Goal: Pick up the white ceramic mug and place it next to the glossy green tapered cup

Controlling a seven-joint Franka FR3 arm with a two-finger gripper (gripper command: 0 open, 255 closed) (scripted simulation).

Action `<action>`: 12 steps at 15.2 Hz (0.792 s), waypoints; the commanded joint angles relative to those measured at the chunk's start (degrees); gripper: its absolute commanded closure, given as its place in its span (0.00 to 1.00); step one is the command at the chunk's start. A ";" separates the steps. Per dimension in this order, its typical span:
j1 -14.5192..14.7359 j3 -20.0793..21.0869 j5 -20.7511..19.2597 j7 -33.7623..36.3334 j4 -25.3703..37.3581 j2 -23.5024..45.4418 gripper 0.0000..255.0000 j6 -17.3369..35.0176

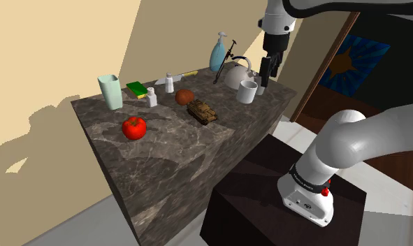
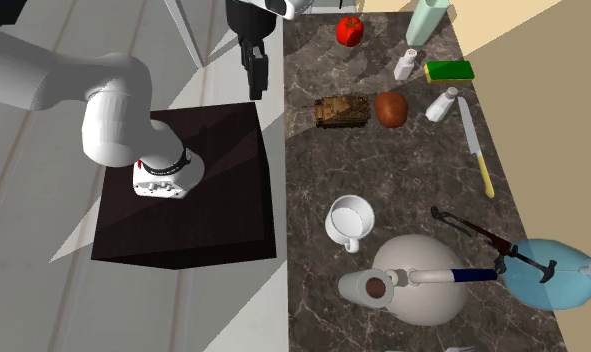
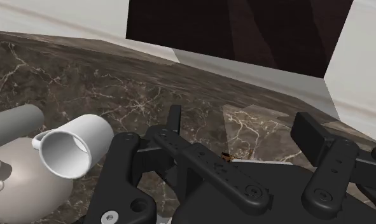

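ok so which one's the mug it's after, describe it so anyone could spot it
Find the dark marble counter and go to its end with the rounded pale kettle. The white mug stands upright right beside that kettle. It is the only small open-topped cup with a side handle there.

Even bright render light, soft shadows on the tan wall [image 1: 54,56] behind the dark counter [image 1: 170,150], crisp focus throughout

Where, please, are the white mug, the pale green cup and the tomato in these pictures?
white mug [image 1: 247,93]: shoulder view, on its outer side wall.
pale green cup [image 1: 111,94]: shoulder view, on the middle of its side wall.
tomato [image 1: 134,128]: shoulder view, on its red front.
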 commanded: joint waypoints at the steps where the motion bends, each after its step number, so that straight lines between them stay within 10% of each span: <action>1: 0.00 0.00 0.00 0.00 0.00 0.00 0.00 0.00; 12: -2.53 -12.01 -6.65 -16.11 -2.52 12.41 0.00 19.05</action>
